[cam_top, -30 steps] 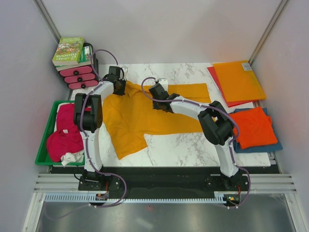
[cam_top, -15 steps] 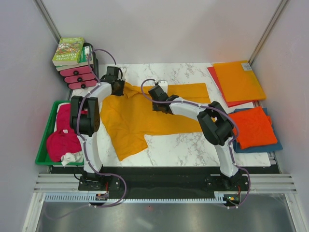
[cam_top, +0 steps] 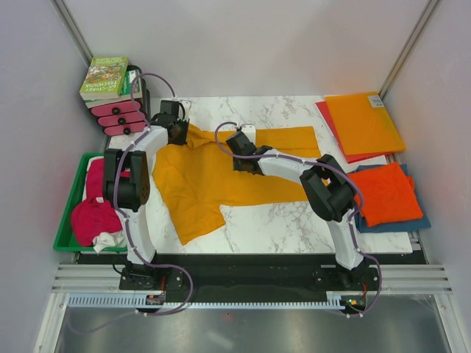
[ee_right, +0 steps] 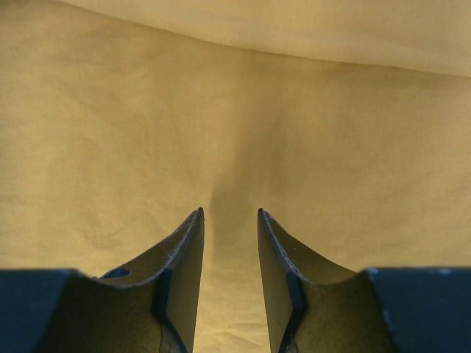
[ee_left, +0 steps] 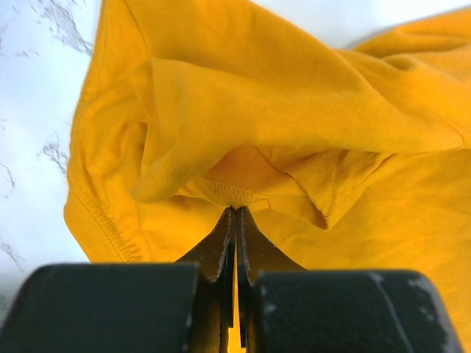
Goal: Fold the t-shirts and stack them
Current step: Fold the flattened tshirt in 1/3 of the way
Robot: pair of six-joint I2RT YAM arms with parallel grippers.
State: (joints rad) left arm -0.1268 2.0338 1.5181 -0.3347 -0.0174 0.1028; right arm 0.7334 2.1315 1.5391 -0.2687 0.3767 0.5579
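Note:
A golden-orange t-shirt (cam_top: 213, 176) lies spread on the marble table. My left gripper (cam_top: 179, 131) is shut on its far-left sleeve edge; the wrist view shows the jaws pinching a stitched hem (ee_left: 237, 209). My right gripper (cam_top: 237, 145) is open, its fingers down against the shirt's upper middle (ee_right: 229, 213), with flat cloth between them. A folded red-orange t-shirt (cam_top: 386, 193) lies on a blue one (cam_top: 401, 224) at the right. Magenta-pink t-shirts (cam_top: 96, 209) are heaped in the green tray (cam_top: 70, 213).
Stiff orange (cam_top: 363, 121) and red (cam_top: 331, 118) sheets lie at the far right. A book (cam_top: 104, 77) tops a stack of pink cases (cam_top: 118, 118) at the far left. A white cloth (cam_top: 110, 240) sits in the tray's near corner.
My left gripper has drawn the sleeve edge a little to the far left. My right gripper has shifted slightly left on the shirt.

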